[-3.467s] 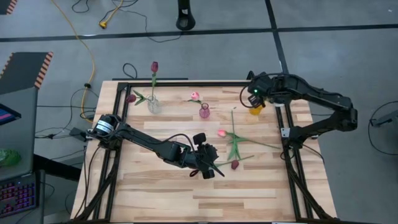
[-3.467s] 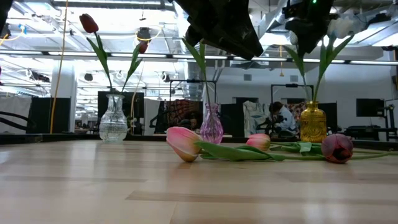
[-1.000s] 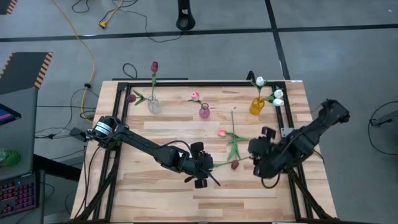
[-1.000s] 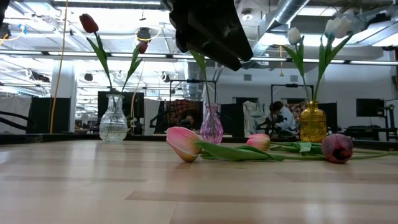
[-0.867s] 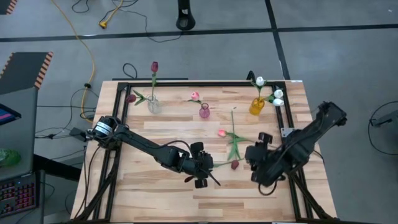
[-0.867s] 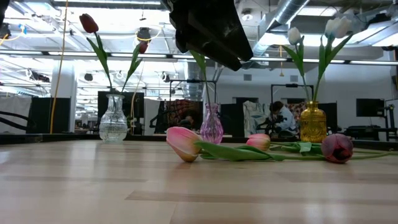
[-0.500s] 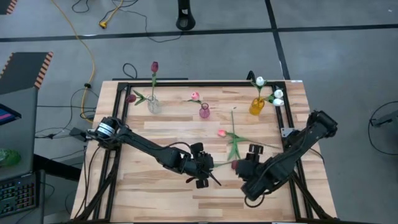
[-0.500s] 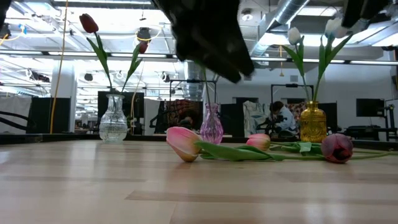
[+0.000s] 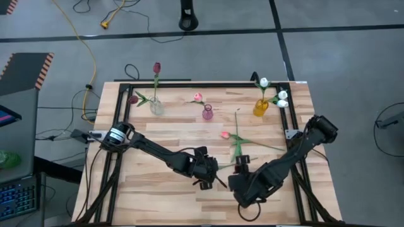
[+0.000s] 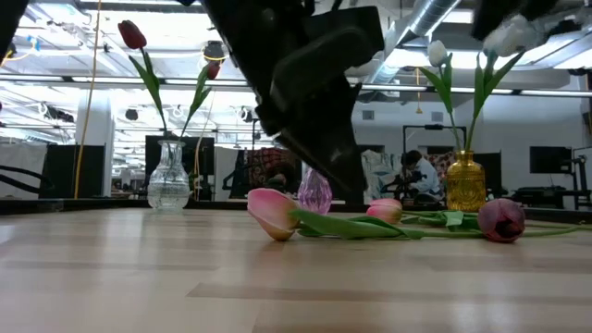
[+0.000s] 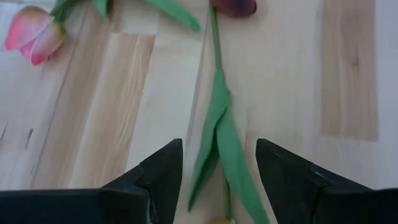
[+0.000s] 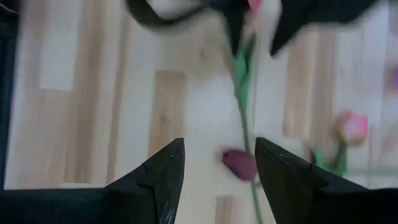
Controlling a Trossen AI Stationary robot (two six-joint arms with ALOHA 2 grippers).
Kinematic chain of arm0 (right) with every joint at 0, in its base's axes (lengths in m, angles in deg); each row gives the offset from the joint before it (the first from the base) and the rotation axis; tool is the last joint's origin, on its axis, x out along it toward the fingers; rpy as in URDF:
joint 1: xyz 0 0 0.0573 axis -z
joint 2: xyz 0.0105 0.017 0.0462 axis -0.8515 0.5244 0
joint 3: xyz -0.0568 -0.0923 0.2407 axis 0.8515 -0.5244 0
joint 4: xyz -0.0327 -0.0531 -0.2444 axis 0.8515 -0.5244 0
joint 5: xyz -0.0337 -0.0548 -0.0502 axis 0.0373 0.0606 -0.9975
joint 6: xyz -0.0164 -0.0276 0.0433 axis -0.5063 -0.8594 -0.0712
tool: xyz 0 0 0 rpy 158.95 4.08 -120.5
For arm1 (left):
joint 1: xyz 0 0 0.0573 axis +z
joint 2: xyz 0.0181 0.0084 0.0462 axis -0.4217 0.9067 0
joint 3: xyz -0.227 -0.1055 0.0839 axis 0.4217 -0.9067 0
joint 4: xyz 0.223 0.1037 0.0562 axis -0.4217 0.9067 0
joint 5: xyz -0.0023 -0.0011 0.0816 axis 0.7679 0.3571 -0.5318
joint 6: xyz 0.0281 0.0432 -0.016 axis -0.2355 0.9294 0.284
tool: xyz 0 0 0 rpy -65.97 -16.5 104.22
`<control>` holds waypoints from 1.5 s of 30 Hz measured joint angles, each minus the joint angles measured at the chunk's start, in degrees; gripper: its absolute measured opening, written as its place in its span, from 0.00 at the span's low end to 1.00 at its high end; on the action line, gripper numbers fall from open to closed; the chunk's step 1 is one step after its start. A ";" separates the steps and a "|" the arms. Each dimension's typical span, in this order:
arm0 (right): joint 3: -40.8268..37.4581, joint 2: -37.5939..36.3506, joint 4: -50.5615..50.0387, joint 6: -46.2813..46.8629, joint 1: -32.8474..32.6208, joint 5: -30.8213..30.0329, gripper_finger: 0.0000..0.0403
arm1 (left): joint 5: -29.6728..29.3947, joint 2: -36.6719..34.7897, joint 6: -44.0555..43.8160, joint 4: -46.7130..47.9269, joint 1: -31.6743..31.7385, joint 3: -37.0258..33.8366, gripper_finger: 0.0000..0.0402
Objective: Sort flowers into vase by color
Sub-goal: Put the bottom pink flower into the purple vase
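L gripper (image 11: 214,180) open, empty, low over table (image 9: 151,189) | pink tulip (image 11: 231,6) lies flat, stem (image 11: 216,124) running lengthwise btwn L fingers, head pointing toward L | R gripper (image 12: 214,180) also open, empty, facing same tulip from stem end | L looks nearer stem, better lined up for pick

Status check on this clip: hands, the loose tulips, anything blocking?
Left hand open, straddling a pink tulip's stem. Right hand open, above the dark red tulip. Two pink tulips loose on the table. Both hands crowd one spot.
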 joint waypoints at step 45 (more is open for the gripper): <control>-22.82 0.22 34.81 -10.17 11.59 2.07 0.55 | 5.27 -1.58 -4.72 10.17 1.99 0.22 0.01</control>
